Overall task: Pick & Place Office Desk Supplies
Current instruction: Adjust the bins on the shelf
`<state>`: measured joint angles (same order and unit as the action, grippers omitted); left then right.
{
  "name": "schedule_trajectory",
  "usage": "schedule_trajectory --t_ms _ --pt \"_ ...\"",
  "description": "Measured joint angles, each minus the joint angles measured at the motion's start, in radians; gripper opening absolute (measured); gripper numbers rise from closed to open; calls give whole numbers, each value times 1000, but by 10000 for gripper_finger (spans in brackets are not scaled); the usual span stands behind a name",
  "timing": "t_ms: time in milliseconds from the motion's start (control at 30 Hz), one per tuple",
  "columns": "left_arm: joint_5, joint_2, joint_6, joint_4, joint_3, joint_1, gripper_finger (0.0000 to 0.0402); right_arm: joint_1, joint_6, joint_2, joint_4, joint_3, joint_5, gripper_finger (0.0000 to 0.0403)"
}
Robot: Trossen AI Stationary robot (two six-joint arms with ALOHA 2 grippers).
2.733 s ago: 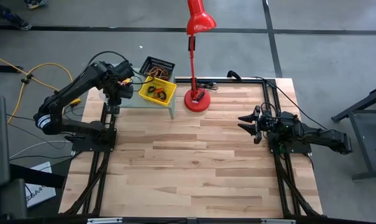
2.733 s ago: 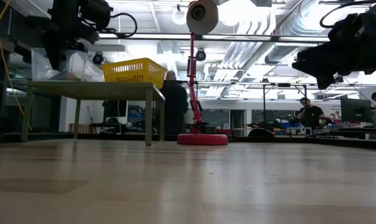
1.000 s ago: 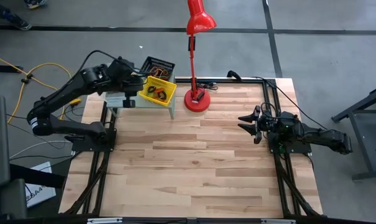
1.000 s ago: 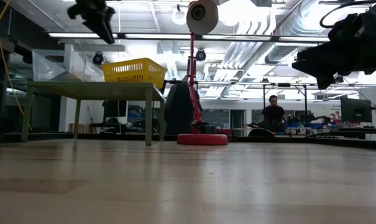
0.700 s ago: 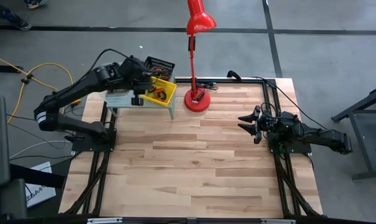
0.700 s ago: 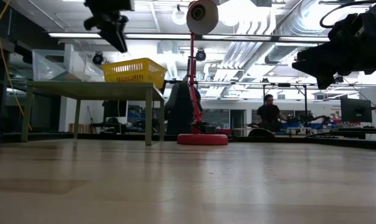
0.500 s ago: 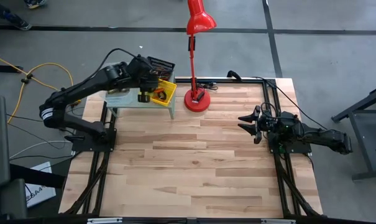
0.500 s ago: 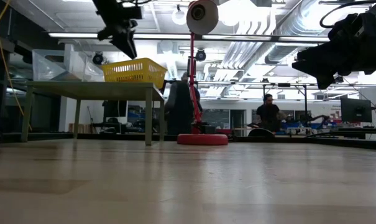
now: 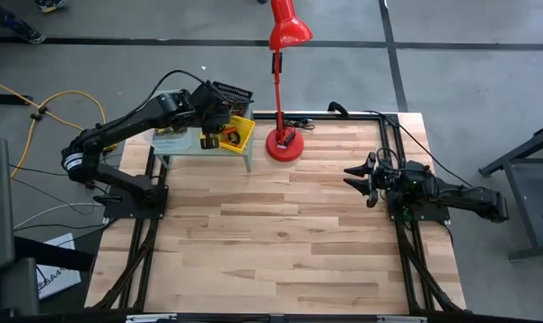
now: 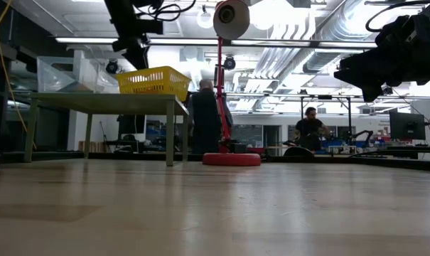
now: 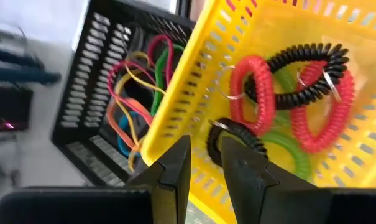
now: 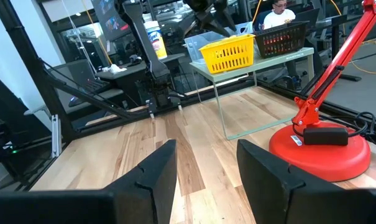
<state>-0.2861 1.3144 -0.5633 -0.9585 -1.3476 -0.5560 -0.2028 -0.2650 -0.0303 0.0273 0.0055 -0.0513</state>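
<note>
Coils of red, black and green cord (image 11: 287,93) lie heaped in the yellow bin (image 11: 194,93), and we see them directly ahead of the left gripper (image 11: 203,163), just past its fingertips. One black coil (image 11: 234,134) lies right in front of the narrow gap between the two fingers, though we cannot tell whether it touches them. The fingers stand slightly apart and hold nothing. Beside the yellow bin, on its far side from the gripper, the black mesh bin (image 11: 97,93) holds thin coloured loops (image 11: 135,93) in red, yellow, green and blue.

From above, we find the left gripper (image 9: 208,136) hanging over the yellow bin (image 9: 240,132) on the light-green rack (image 9: 199,148), with the black mesh bin (image 9: 231,92) just behind it. The red desk lamp (image 9: 284,81) stands on the wooden table (image 9: 280,242) just beside the rack.

Well apart from all this, the right gripper (image 9: 359,178) waits above the table's right side, fingers partly open and empty.
</note>
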Motion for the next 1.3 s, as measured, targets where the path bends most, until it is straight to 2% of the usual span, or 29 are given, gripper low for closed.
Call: schedule_trajectory --t_ms 300,600,867,1300 --pt "4 -1 128 -116 0 9 83 0 0 0 0 0 0 155" --pt "109 -5 213 -171 0 11 83 0 0 0 0 0 0 155" --pt "108 -5 281 -213 0 11 83 0 0 0 0 0 0 155" --pt "62 -45 277 -239 0 11 84 0 0 0 0 0 0 155"
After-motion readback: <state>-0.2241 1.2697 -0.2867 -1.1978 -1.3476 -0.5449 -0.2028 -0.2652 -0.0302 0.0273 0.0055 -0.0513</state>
